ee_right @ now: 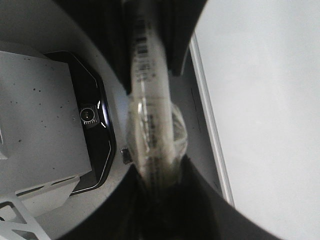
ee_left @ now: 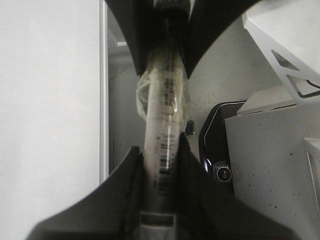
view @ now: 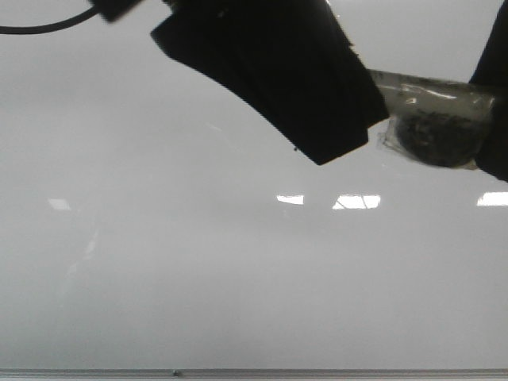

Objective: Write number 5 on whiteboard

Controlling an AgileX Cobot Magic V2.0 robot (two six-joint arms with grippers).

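Both grippers are clamping one plastic-wrapped marker (view: 432, 119) at two o'clock: left gripper (ee_left: 161, 165) and right gripper (ee_right: 160, 175) closed around it. The whiteboard (view: 198, 278) is lying bare toward its six o'clock metal edge (view: 254, 372), no digit showing.

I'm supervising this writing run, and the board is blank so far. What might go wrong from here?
1. The left gripper and right gripper both clamp one tape-wrapped marker; uneven pulling may twist or drop it.
2. The whiteboard shows no stroke and the marker's tip is hidden, so it may not write.
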